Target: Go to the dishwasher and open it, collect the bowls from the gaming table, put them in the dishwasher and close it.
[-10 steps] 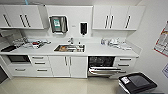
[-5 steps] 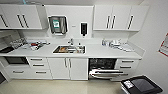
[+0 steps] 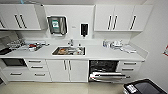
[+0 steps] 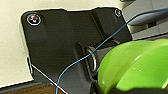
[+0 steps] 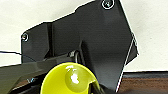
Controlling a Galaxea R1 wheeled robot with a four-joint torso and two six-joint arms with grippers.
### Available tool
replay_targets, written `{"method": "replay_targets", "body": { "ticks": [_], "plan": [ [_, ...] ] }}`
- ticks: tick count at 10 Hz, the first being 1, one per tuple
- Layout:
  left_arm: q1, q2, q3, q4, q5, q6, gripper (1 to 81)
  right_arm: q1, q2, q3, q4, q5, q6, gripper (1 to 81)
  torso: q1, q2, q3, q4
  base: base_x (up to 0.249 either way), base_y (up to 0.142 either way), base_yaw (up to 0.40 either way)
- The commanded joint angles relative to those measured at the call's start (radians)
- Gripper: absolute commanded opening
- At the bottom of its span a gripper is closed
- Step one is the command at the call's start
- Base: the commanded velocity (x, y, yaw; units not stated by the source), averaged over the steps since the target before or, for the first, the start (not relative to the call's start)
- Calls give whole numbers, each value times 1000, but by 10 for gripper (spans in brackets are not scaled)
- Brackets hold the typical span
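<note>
Kitchenette ahead in the head view, with the dishwasher [image 3: 106,71] standing open at about five o'clock from the sink [image 3: 68,51], its door [image 3: 107,76] partly lowered toward the robot and the dark racks exposed under the white counter [image 3: 100,53]. Each wrist view shows a bowl close against its camera, a lime-green one [image 4: 135,66] at the left gripper and a yellow one [image 5: 67,78] at the right, and each appears carried, though whether the fingers are clamped cannot be told. Judged from here, the open cavity lies forward and slightly right, favouring the right arm.
</note>
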Motion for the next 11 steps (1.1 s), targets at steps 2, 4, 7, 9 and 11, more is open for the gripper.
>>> {"method": "replay_targets", "body": {
  "ticks": [2,4,7,9,11],
  "plan": [
    [-22,-9,-3,10,28,0,10,36,-5,-1,-5,-45,0,10,0,0,0,0,138,0,0],
    [-20,-9,-3,10,28,2,10,36,-7,-1,-5,-45,1,10,0,0,0,0,138,0,0],
    [-20,-10,-3,10,28,0,10,37,-5,-1,-5,-45,1,10,0,0,0,0,138,-45,0],
    [-20,-12,-3,10,28,2,10,37,-5,-1,-5,-45,1,10,0,0,0,0,138,-73,0],
    [-20,-12,-3,10,28,0,10,37,-4,-1,-6,-45,1,10,1,1,0,0,138,-73,0]
  ]
}}
